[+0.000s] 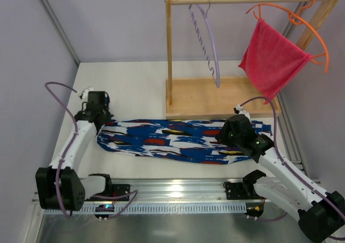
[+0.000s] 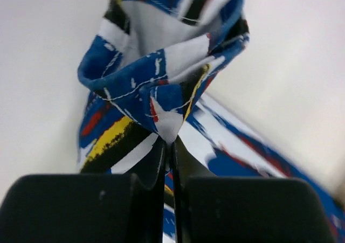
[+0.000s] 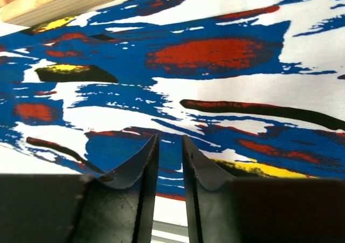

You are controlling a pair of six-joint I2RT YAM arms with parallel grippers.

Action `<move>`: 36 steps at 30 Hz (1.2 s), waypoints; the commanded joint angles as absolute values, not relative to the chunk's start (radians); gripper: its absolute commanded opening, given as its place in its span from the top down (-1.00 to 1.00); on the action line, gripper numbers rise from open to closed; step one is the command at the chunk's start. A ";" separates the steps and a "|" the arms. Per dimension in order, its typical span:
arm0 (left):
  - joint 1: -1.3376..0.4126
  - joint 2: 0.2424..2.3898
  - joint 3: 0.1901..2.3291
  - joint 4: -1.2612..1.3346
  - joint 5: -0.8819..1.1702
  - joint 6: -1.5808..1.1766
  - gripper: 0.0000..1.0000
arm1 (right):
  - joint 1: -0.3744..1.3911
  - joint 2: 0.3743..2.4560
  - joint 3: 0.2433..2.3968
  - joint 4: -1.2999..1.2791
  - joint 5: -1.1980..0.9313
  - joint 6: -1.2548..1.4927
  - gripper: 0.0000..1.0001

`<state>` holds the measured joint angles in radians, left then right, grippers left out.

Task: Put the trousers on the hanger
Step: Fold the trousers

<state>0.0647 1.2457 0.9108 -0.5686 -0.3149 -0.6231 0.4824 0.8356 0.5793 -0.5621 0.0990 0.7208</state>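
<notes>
My left pincer (image 2: 168, 146) was shut tight on the left end of the trousers (image 1: 178, 140). A bunched fold of the blue, white and yellow cloth was pinched between the two fingers and stood up in a loop above them. That end sat near the left edge of the tabletop (image 1: 135, 87), about midway between its near and far edges.

My right pincer (image 3: 170, 146) stood a little open, with only a narrow slit between the fingers. It had hold of nothing, and the cloth lay flat just beyond the fingertips. It was over the trousers' right half, close to the middle of the near edge of the wooden rack's base.

The trousers lay stretched from left to right across the tabletop. Their far edge ran right along the near edge of the rack's base, and I could not tell whether they touched. A strip of bare tabletop showed between their near edge and the tabletop's near edge. A wider bare stretch lay behind them, left of the rack's upright post and as far as the far edge.

The hanger (image 1: 210, 43) hung by its hook from the rack's top rail, left of the middle and turned nearly edge-on. The orange hanger (image 1: 302, 22) was at the rail's right end, well apart from it, with the pink-red cloth (image 1: 272, 60) draped on it.
</notes>
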 commanded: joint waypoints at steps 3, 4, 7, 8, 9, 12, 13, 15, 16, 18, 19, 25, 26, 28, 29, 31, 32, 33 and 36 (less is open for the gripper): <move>-0.345 1.082 0.763 -0.686 -0.344 -0.724 0.99 | 0.480 0.781 0.618 -0.561 0.040 0.673 0.36; -0.406 1.074 0.735 -0.686 -0.321 -0.741 0.97 | 0.480 0.776 0.615 -0.554 0.032 0.672 0.33; -0.544 1.071 0.695 -0.655 -0.235 -0.814 0.71 | 0.480 0.765 0.604 -0.532 -0.026 0.669 0.18; -0.566 1.077 0.677 -0.625 -0.206 -0.839 0.61 | 0.480 0.765 0.598 -0.528 -0.038 0.669 0.13; -0.595 1.080 0.673 -0.620 -0.178 -0.845 0.36 | 0.480 0.762 0.597 -0.522 -0.061 0.667 0.04; -0.638 1.048 0.706 -0.670 -0.184 -0.879 -0.04 | 0.482 0.758 0.607 -0.509 -0.119 0.669 -0.20; -0.640 1.022 0.712 -0.682 -0.204 -0.888 -0.10 | 0.480 0.755 0.609 -0.491 -0.133 0.676 -0.26; -0.640 0.945 0.716 -0.686 -0.277 -0.887 -0.23 | 0.486 0.747 0.612 -0.471 -0.149 0.693 -0.32; -0.638 0.931 0.724 -0.690 -0.311 -0.887 -0.27 | 0.492 0.747 0.614 -0.450 -0.147 0.704 -0.34; -0.634 0.928 0.744 -0.686 -0.368 -0.870 -0.25 | 0.518 0.750 0.620 -0.430 -0.140 0.741 -0.34; -0.629 0.960 0.752 -0.664 -0.364 -0.852 -0.22 | 0.532 0.758 0.621 -0.407 -0.134 0.755 -0.34; -0.614 1.236 0.837 -0.618 -0.317 -0.772 -0.16 | 0.682 0.885 0.632 -0.286 -0.059 0.859 -0.25; -0.615 1.250 0.844 -0.612 -0.325 -0.766 -0.16 | 0.708 0.902 0.637 -0.272 -0.043 0.859 -0.25; -0.615 1.265 0.859 -0.603 -0.333 -0.752 -0.18 | 0.770 0.943 0.650 -0.240 -0.020 0.877 -0.19; -0.615 1.269 0.862 -0.604 -0.330 -0.746 -0.19 | 0.784 0.987 0.669 -0.233 -0.005 0.879 -0.17; -0.614 1.261 0.856 -0.601 -0.307 -0.742 -0.18 | 0.808 1.026 0.690 -0.226 -0.005 0.876 -0.14; -0.615 1.249 0.838 -0.612 -0.298 -0.761 -0.14 | 0.822 1.064 0.712 -0.229 0.027 0.876 -0.14; -0.615 1.244 0.827 -0.621 -0.281 -0.781 -0.06 | 0.828 1.077 0.719 -0.227 0.034 0.876 -0.14; -0.618 1.191 0.769 -0.650 -0.181 -0.849 0.20 | 0.841 1.118 0.739 -0.216 0.035 0.874 -0.14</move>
